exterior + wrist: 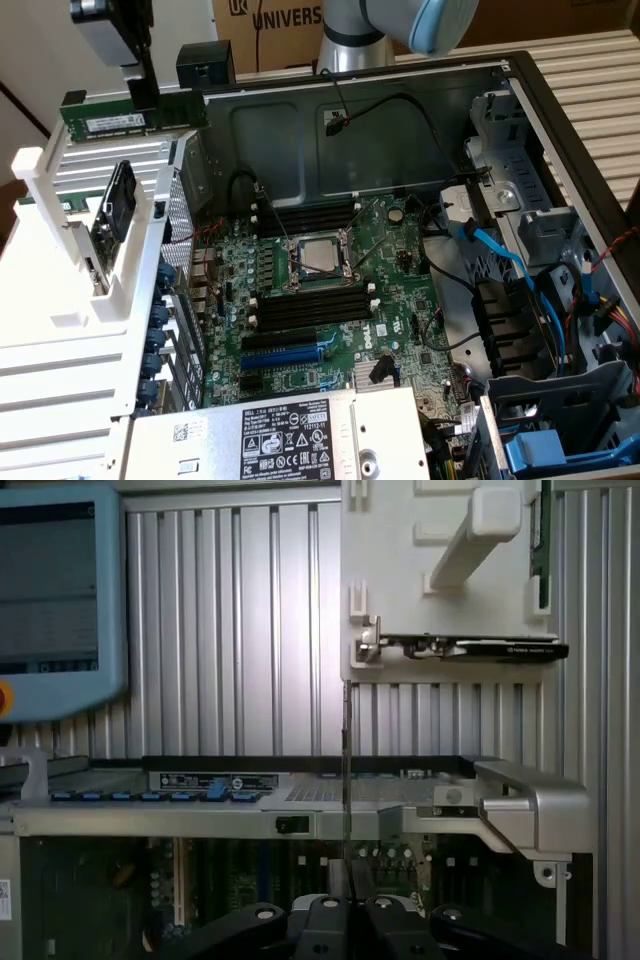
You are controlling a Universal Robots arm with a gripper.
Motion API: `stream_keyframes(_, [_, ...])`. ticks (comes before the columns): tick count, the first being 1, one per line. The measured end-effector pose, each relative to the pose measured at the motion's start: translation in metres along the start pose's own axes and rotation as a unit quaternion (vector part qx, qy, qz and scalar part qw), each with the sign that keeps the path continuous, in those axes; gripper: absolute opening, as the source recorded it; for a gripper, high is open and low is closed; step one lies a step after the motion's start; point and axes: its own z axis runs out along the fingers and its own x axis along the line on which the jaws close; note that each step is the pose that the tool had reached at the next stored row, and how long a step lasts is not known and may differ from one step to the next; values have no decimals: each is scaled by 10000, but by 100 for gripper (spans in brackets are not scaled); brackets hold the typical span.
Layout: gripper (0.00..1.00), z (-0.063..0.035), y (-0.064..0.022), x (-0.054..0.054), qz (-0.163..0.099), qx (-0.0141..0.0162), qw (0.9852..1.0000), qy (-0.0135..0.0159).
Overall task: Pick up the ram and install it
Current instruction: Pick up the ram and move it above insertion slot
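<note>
1. The ram (pixel 100 115) sits high on the exterior view's left. It is held level in the air by the black claw (pixel 146 102), which is closed tight on its 2 flat faces. It hangs above the white rack (pixel 60 270) and outside the open computer case (pixel 400 110), well apart from the motherboard (pixel 330 290).
2. In the same view, long black memory slots (pixel 310 305) lie just beside the processor socket (pixel 318 257). They look empty.
3. In the wrist view the ram (pixel 346 770) shows edge-on, a thin dark line rising from the claw (pixel 347 880), whose fingers (pixel 325 912) press together on it. Beyond it are the case's edge (pixel 300 805) and a card (pixel 480 648) parked in the white rack (pixel 440 540).
4. Risks, as a judgement:
   - The grip covers only a short stretch of a long stick, so any knock against the case wall could twist it in the claw.
   - A tilted stick would then meet a slot crooked and jam.
   - Loose cables (pixel 500 250) over the board could snag it.
</note>
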Motion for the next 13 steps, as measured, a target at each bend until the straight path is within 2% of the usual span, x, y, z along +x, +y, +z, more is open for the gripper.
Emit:
stream_keyframes(2, [12,-3,-88,-2,0,0,10000,1])
stream_keyframes(3, [12,-4,-180,-4,0,0,10000,0])
stream_keyframes(7, [12,-4,-361,-9,0,0,10000,0])
stream_keyframes(8, [12,-4,-454,-11,0,0,10000,0])
stream_keyframes(13, [12,-2,-679,-18,0,0,10000,0])
